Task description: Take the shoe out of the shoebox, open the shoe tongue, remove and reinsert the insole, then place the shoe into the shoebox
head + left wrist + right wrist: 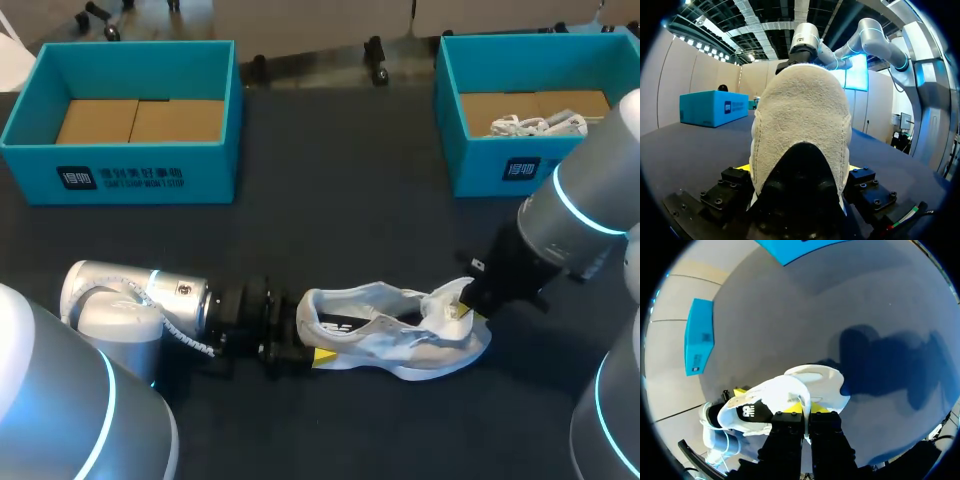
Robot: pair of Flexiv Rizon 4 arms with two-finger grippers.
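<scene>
1. Head view: your shoe [400, 335] lies lengthwise on the dark table [340, 200], outside both boxes, with its heel toward your left arm and its toe toward your right.
   - Your left gripper [305, 350] clamps the heel from both sides.
   - Your right gripper [462, 308] pinches a white flap at the front of the shoe's opening.
   - The left shoebox [130, 175] and the right shoebox [500, 165] stand near the table's far edge, well apart from the shoe, with a broad band of table in between.
   - A white bundle [535, 125] lies in the right shoebox.

2. Left wrist view: the shoe's [802, 125] padded heel collar fills the left gripper [797, 170].
   - Both fingers press it, and a sliver of yellow tip shows on each side.
   - Your right arm [865, 35] comes down to the shoe's far end.
   - The right shoebox [712, 107] stands well off to one side, across open table.

3. Right wrist view: the right gripper's [806, 412] fingers are closed tight on a thin white edge rising from the shoe [785, 390].
   - The left gripper [732, 392] is at the heel.
   - The left shoebox [700, 335] sits well beyond the heel.
   - Dark table spreads ahead of the gripper up to the right shoebox's [800, 247] edge.
</scene>
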